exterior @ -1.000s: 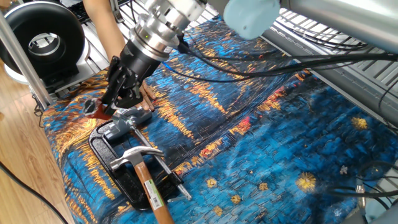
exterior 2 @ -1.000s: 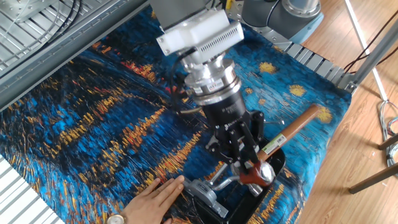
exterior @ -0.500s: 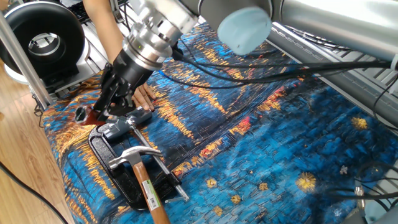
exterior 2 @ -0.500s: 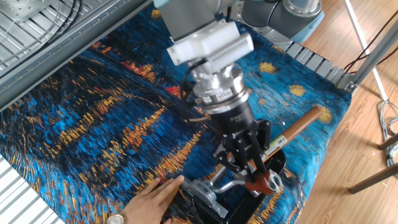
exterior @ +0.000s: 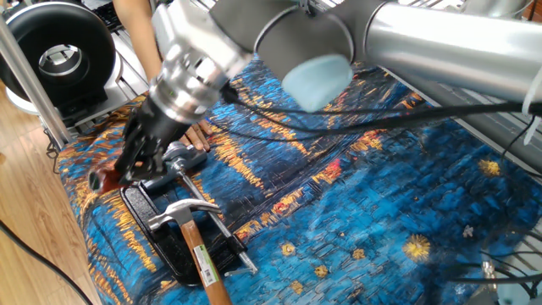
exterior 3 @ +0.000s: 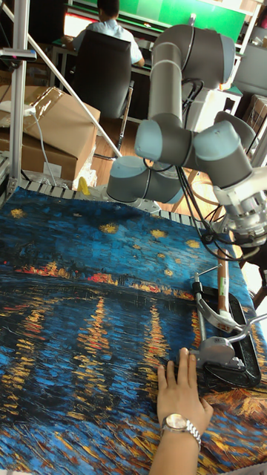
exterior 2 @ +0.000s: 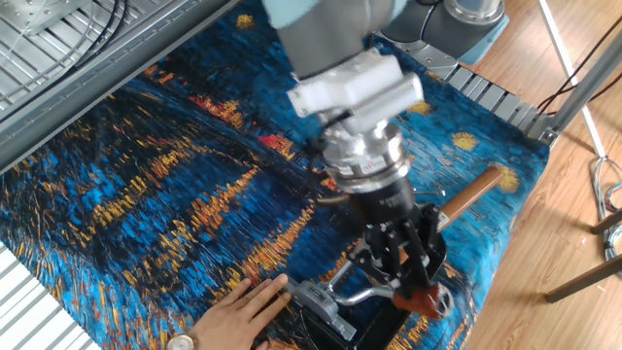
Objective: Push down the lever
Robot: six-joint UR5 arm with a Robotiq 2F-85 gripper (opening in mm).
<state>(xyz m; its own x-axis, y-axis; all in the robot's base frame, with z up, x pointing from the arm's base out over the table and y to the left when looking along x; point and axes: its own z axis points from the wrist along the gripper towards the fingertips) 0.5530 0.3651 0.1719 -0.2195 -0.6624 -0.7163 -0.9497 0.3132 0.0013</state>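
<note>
The lever (exterior: 103, 180) has a dark-red end and a thin silver rod running back to a round silver pivot (exterior 2: 316, 297) on a grey base. My gripper (exterior: 119, 173) is shut on the red end, near the cloth's left edge. In the other fixed view the gripper (exterior 2: 416, 286) clasps the red end (exterior 2: 431, 303) low over the black C-clamp. The tall fixed view shows the silver rod (exterior 3: 251, 324) slanting up toward the right edge, where the gripper is cut off.
A hammer (exterior: 188, 212) with a wooden shaft lies on the black C-clamp right beside the lever. A person's hand (exterior 2: 243, 309) presses on the cloth against the lever's base. The blue painted cloth (exterior: 356, 195) covers the table; a black fan (exterior: 55, 55) stands behind it.
The gripper has swung outward and down toward the cloth's edge, carrying the lever's red end lower. The hand and hammer have stayed put.
</note>
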